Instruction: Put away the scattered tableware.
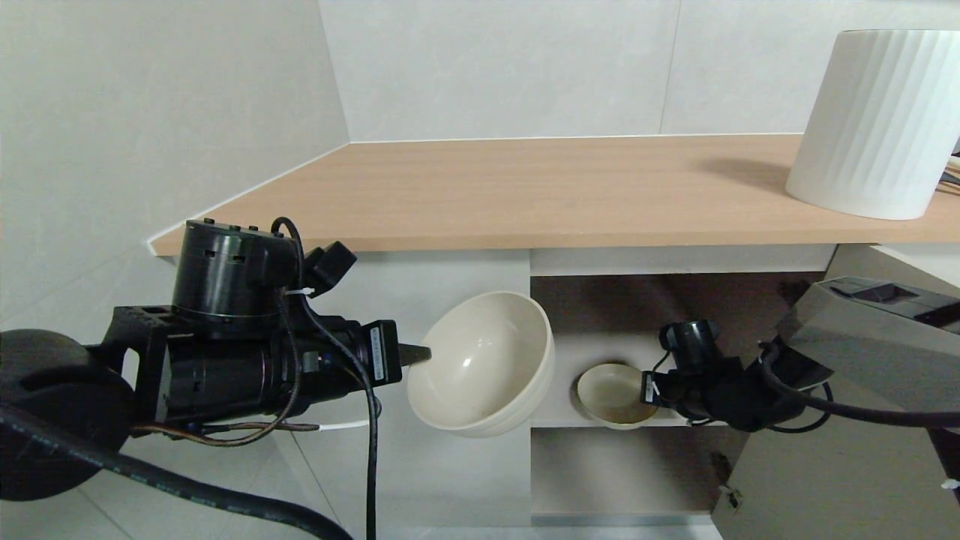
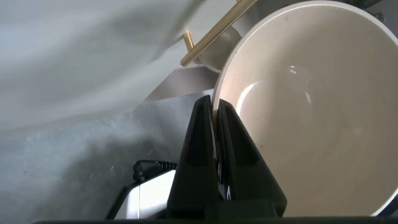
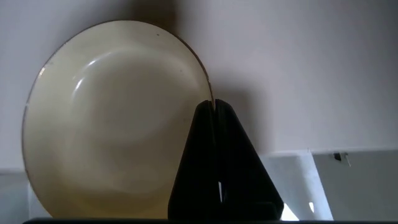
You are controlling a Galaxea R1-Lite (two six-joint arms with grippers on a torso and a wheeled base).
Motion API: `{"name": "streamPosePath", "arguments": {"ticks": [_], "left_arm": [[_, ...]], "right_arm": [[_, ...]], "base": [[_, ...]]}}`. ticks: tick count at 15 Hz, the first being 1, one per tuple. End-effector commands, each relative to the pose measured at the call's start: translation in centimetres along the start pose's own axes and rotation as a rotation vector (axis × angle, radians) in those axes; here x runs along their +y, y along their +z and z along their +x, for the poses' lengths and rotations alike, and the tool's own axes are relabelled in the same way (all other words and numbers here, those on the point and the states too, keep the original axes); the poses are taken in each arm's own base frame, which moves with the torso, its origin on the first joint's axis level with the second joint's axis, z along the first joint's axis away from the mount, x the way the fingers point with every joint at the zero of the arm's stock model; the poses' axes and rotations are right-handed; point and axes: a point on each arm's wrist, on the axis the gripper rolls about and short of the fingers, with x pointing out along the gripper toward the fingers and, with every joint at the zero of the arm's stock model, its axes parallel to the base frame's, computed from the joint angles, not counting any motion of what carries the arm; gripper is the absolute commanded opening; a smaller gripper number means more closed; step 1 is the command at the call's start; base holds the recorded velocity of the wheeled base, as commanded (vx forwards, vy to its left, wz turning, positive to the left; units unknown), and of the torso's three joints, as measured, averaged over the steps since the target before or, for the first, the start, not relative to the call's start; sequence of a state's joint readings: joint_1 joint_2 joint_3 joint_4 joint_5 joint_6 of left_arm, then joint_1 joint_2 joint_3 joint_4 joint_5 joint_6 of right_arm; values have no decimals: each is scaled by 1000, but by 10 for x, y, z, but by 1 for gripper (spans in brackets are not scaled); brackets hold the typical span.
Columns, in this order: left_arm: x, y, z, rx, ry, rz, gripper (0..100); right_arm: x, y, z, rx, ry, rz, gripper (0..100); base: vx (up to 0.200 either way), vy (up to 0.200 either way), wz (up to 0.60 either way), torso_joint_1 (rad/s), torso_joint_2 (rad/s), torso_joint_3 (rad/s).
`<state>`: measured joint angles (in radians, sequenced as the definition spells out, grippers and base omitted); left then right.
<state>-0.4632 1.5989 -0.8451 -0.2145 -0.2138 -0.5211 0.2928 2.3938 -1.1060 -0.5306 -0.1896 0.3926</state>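
My left gripper (image 1: 420,352) is shut on the rim of a large cream bowl (image 1: 484,364), held in the air in front of the cabinet, its opening tilted toward me. The left wrist view has the black fingers (image 2: 202,137) pinching that rim of the large bowl (image 2: 311,112). My right gripper (image 1: 651,390) is shut on the rim of a small cream bowl (image 1: 611,394), which is inside the open cabinet at its middle shelf (image 1: 570,352). In the right wrist view the small bowl (image 3: 112,118) sits against the pale shelf, fingers (image 3: 208,143) closed on its edge.
A wooden countertop (image 1: 540,187) runs above the cabinet, with a tall white ribbed container (image 1: 877,120) at its right end. The cabinet door (image 1: 847,405) hangs open on the right. Tiled walls close off the left and back.
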Motion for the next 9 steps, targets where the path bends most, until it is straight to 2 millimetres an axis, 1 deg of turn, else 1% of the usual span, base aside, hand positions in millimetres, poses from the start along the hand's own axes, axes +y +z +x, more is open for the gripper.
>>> {"name": "streamPosePath", "arguments": {"ticks": [1, 6, 7, 9], "left_arm": [[0, 0, 1, 2, 2, -1, 0], [1, -1, 2, 6, 2, -2, 0], [1, 0, 2, 6, 2, -2, 0], [1, 0, 2, 6, 2, -2, 0]], "right_arm": [[-4, -1, 10, -2, -19, 12, 0], [-2, 4, 19, -35, -42, 36, 0], [-2, 9, 22, -56, -56, 57, 0], [-3, 9, 23, -56, -59, 58, 0]], "base": [[0, 0, 0, 0, 0, 0], [0, 0, 0, 0, 0, 0], [0, 0, 0, 0, 0, 0], [0, 0, 0, 0, 0, 0]]}}
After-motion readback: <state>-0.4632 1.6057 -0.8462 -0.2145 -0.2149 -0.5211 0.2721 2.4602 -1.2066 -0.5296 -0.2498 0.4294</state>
